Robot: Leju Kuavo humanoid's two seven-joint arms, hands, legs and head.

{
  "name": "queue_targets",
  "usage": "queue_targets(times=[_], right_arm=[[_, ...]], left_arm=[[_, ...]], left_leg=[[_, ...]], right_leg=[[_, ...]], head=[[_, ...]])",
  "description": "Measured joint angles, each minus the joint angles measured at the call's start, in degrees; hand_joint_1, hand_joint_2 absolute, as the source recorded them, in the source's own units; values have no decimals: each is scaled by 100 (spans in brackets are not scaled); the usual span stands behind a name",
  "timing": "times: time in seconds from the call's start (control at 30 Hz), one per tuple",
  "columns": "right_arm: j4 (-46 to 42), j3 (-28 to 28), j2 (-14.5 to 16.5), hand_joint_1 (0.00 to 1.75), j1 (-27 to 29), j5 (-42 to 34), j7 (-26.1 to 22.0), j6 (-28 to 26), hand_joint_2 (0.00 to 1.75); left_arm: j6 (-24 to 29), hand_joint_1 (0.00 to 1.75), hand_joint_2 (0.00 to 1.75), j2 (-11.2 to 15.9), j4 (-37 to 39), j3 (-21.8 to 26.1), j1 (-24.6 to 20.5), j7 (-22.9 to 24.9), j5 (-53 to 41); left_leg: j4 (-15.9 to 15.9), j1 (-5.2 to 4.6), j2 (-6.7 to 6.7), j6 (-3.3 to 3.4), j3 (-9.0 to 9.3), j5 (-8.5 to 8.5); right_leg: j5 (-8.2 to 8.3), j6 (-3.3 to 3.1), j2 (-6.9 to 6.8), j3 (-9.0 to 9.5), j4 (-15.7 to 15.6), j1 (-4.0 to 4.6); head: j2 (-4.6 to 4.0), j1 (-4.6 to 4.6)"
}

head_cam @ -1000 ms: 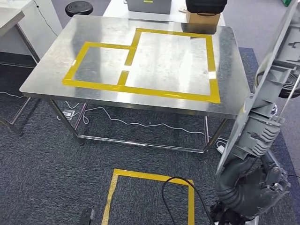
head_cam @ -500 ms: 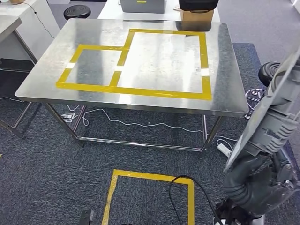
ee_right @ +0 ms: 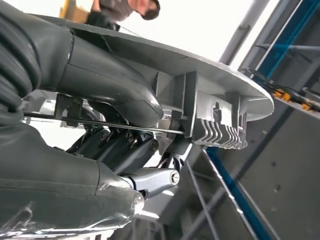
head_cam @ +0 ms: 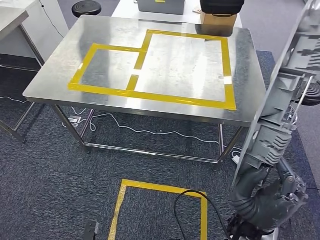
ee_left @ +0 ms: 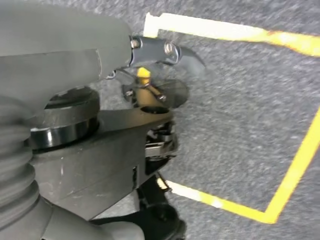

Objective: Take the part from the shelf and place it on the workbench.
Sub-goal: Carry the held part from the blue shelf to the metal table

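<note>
The part (head_cam: 285, 100) is a long grey moulded panel with ribs and clips on its back. It stands steeply tilted at the right of the head view, off the right end of the workbench. My right hand (head_cam: 272, 200) grips its lower end from below. In the right wrist view the thumb (ee_right: 113, 85) lies over the part (ee_right: 211, 107) and the darker fingers press beneath it. The steel workbench (head_cam: 113, 30) carries two yellow tape rectangles (head_cam: 151, 95) and nothing lies inside them. My left hand (ee_left: 113, 125) hangs over the carpet and holds nothing.
A yellow tape square (head_cam: 122, 197) marks the carpet before the bench, with a black cable (head_cam: 188, 197) across it. Behind the bench stand a black stool (head_cam: 86, 7), a grey case (head_cam: 160, 5) and a cardboard box (head_cam: 220, 19). A white table (head_cam: 15, 17) is at the left.
The whole picture has swayed left and back, so the camera moved. The part stays in my right hand and now stands higher and more upright than half a second ago.
</note>
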Motion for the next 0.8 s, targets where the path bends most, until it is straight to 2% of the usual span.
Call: queue_targets(times=[0.07,0.1,0.13,0.23,0.3,0.33,0.4,0.43,0.47,0.5,0.57,0.6,0.67,0.77,0.8], right_arm=[[30,24,-11,175,17,-56,0,0,175],[37,43,-16,175,25,-57,-2,0,175],[44,62,-20,175,34,-48,-4,0,175],[66,93,-22,175,77,-11,-4,0,175],[74,109,-21,175,95,-3,-3,0,175],[76,117,-21,175,98,8,-3,0,175],[85,126,-22,175,105,55,-3,0,175],[93,127,-22,175,107,89,-3,0,175],[103,128,-22,175,108,124,-3,0,175],[114,132,-22,175,107,159,-3,0,175],[128,149,-22,175,104,211,-3,0,175],[133,162,-23,175,102,224,-3,0,175],[146,195,-28,175,95,231,-4,0,175],[182,233,-42,175,88,225,-4,0,175],[195,240,-46,175,87,222,-4,0,175]], left_arm=[[36,0,175,2,0,-14,1,-293,-43],[44,0,175,4,0,-19,-1,-401,-56],[60,0,175,8,0,-21,-2,-475,-60],[128,0,175,13,0,-21,-4,-542,-52],[138,0,175,13,0,-21,-8,-556,-48],[107,0,175,14,0,-21,-8,-559,-43],[-56,0,175,21,0,-20,1,-558,-10],[-190,0,175,27,0,-17,9,-546,19],[-323,0,175,33,0,-13,19,-528,46],[-461,0,175,40,0,-10,28,-505,72],[-708,0,175,53,0,-2,39,-468,115],[-801,0,175,58,0,1,39,-460,133],[-890,0,175,65,0,8,43,-455,148],[-901,0,175,72,0,24,74,-453,150],[-895,0,175,73,0,29,81,-453,150]], left_leg=[[8,-3,-18,-31,13,-13],[20,-15,-26,-59,12,-20],[27,-27,-29,-91,7,-21],[20,-28,-25,-181,-4,-12],[184,-16,-10,-239,-80,-143],[438,-13,-2,-263,-199,-295],[1186,-11,3,-288,-564,-644],[1487,-11,3,-291,-715,-738],[1610,-11,3,-287,-785,-722],[1528,-12,4,-273,-752,-605],[888,-17,16,-219,-424,-236],[512,-24,27,-189,-231,-138],[69,-37,43,-132,1,-109],[-25,-31,25,-43,115,-148],[-30,-26,22,-13,169,-156]], right_leg=[[358,6,1,376,-754,-14],[462,-13,11,537,-1072,-19],[502,-38,22,629,-1261,-19],[508,-160,45,642,-1331,-5],[520,-235,38,646,-1343,-14],[523,-265,32,648,-1348,-20],[517,-300,22,643,-1348,-13],[515,-305,20,643,-1347,-10],[502,-310,22,644,-1348,-6],[486,-310,27,650,-1349,-4],[435,-298,38,681,-1351,-1],[405,-271,40,693,-1344,12],[390,-200,37,746,-1356,33],[389,-94,25,823,-1316,30],[313,-72,21,778,-1197,26]], head=[[0,5],[0,5],[0,2],[0,-11],[0,-26],[0,-37],[0,-55],[0,-56],[0,-58],[-1,-60],[0,-64],[-1,-71],[-1,-73],[-1,-65],[-1,-54]])
